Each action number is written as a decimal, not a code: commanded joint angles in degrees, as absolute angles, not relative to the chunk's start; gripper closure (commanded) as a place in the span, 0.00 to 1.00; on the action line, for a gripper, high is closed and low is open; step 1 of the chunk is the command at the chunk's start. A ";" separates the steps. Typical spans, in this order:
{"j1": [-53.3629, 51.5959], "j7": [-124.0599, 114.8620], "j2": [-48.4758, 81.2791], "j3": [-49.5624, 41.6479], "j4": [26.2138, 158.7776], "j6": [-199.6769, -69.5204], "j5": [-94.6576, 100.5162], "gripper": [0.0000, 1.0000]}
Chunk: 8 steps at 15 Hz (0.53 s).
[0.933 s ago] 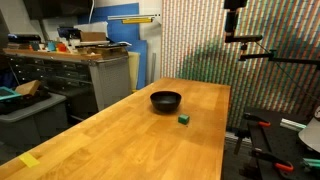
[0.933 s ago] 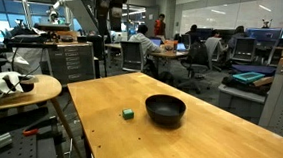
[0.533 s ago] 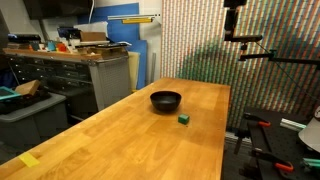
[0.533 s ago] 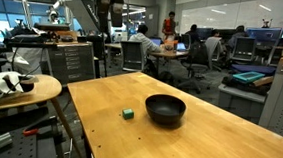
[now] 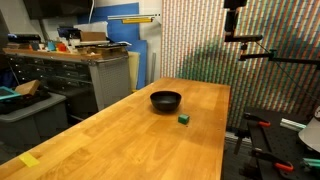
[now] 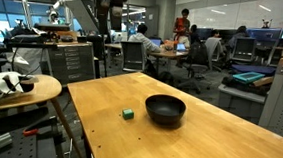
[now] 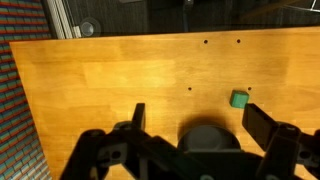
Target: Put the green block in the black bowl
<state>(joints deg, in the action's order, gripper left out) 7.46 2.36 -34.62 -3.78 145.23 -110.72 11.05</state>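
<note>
The gripper (image 7: 194,116) points straight down in the wrist view, and its two dark fingers (image 7: 137,117) stand wide apart with nothing between them. Each finger rises from a bulky black linkage at the bottom of that view, one on each side, and the two tips sit at about the same height. In an exterior view the gripper (image 5: 234,5) hangs high at the top edge, and only its dark lower end shows, the rest being cropped. In an exterior view the arm (image 6: 108,4) shows as a dark mass held high, reaching down from the top edge; its joints cannot be made out.
</note>
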 commanded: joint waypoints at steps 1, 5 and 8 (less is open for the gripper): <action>6.94 -1.38 -32.56 -2.73 145.05 -111.82 10.79 0.00; 5.98 -7.58 -28.97 0.27 145.00 -114.40 10.28 0.00; 4.98 -13.12 -25.68 3.00 144.95 -117.95 10.19 0.00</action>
<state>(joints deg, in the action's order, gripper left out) 6.02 -7.87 -28.69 0.91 145.63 -115.06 10.79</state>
